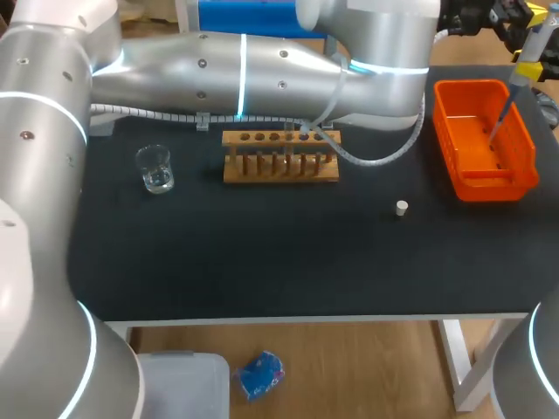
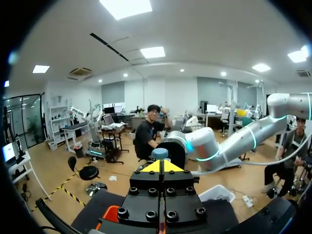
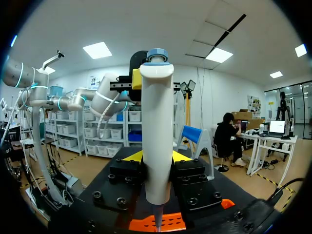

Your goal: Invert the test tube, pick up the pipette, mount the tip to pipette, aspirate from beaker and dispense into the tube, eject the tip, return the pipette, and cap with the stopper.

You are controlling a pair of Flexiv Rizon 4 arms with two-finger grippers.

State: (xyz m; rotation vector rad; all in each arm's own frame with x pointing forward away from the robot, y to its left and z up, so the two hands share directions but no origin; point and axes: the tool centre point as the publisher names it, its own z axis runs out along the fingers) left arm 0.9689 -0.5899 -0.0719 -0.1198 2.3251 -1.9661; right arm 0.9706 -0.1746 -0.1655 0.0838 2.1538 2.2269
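Here, black table [image 1: 262, 253] bears rack [image 1: 280, 157], beaker [image 1: 155, 168], stopper [image 1: 401, 208].

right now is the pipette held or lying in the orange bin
Held: the right gripper clamps the pipette from both sides, upright above the orange bin.

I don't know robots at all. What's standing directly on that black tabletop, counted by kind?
glass beaker: 1
wooden rack: 1
white stopper: 1
orange bin: 1
Total: 4
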